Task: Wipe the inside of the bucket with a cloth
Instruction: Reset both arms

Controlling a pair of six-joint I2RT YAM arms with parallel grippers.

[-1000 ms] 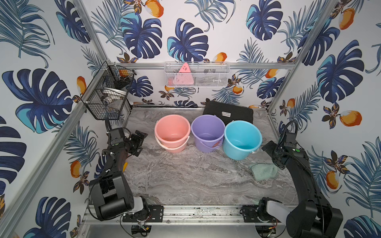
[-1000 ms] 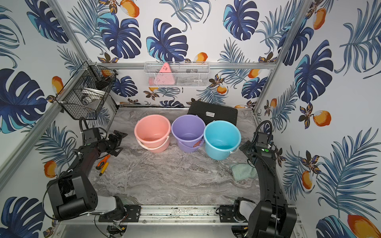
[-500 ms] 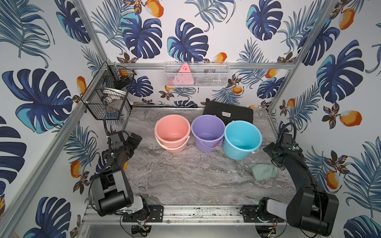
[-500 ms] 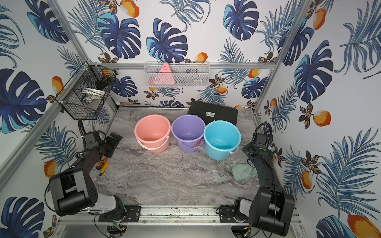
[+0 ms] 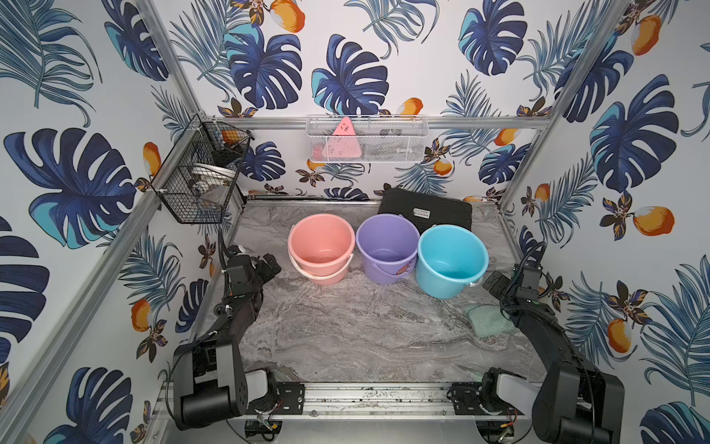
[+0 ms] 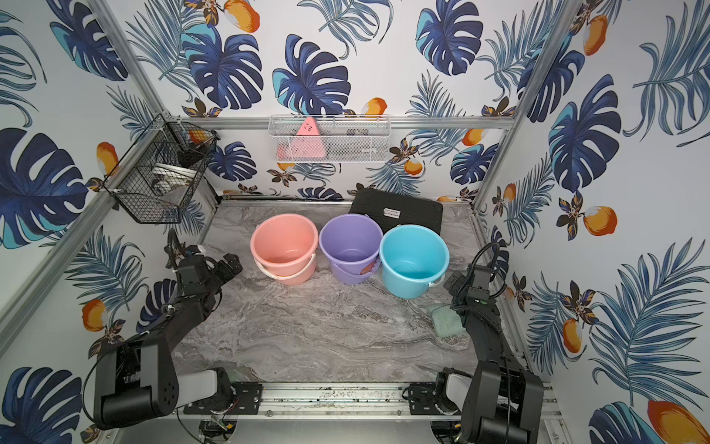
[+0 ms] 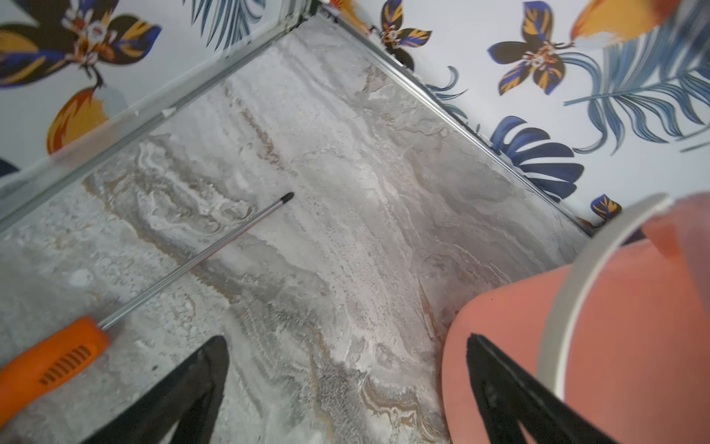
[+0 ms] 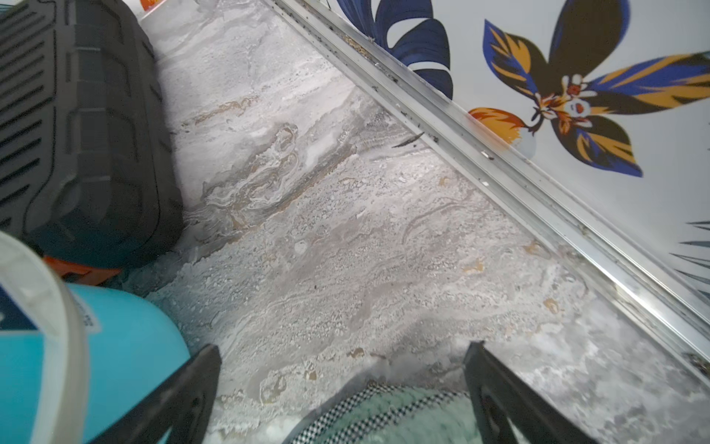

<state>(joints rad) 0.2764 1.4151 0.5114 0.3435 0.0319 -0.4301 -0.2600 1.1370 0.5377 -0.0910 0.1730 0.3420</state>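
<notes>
Three buckets stand in a row at the back of the table in both top views: pink (image 5: pixel 320 246), purple (image 5: pixel 386 246) and blue (image 5: pixel 451 261), all upright with nothing inside. The pale grey-green cloth (image 5: pixel 488 321) lies flat near the right edge, in front of the blue bucket (image 8: pixel 115 357). My right gripper (image 5: pixel 493 282) hovers open between the blue bucket and the cloth. In the right wrist view the cloth (image 8: pixel 384 419) lies just short of the open gripper (image 8: pixel 342 346). My left gripper (image 5: pixel 269 265) is open beside the pink bucket (image 7: pixel 614 326), holding nothing (image 7: pixel 344 338).
An orange-handled screwdriver (image 7: pixel 53 365) lies on the marble table (image 5: pixel 345 326) by the left gripper. A black ribbed hard case stands behind the purple and blue buckets. A black wire basket (image 5: pixel 199 180) and a white mesh tray (image 5: pixel 367 140) hang on the walls.
The right arm has folded lower, its gripper still by the blue bucket. The left gripper has shifted slightly toward the pink bucket. Both stay open; buckets and cloth have not moved.
</notes>
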